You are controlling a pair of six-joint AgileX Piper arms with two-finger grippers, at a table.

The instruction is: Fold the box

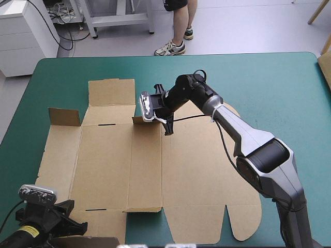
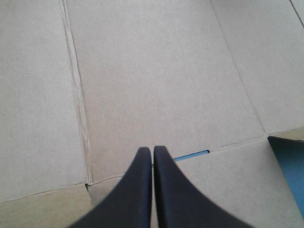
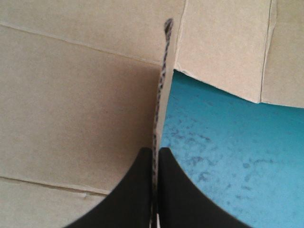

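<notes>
Box [image 1: 196, 175] lies flat on the table [image 1: 269, 82], one far flap [image 3: 161, 95] pinched upright by the right gripper [image 3: 156, 154], likely to raise a wall, while the left gripper [image 2: 153, 156], clenched empty, sits over its near-left panel.

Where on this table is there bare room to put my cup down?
The teal-green cover is bare right of the flat brown cardboard box and along the far edge. Crowded: the middle, where the grey-and-black right arm reaches over the board.

Brown box [image 1: 155, 170] flat, far flaps raised
</notes>
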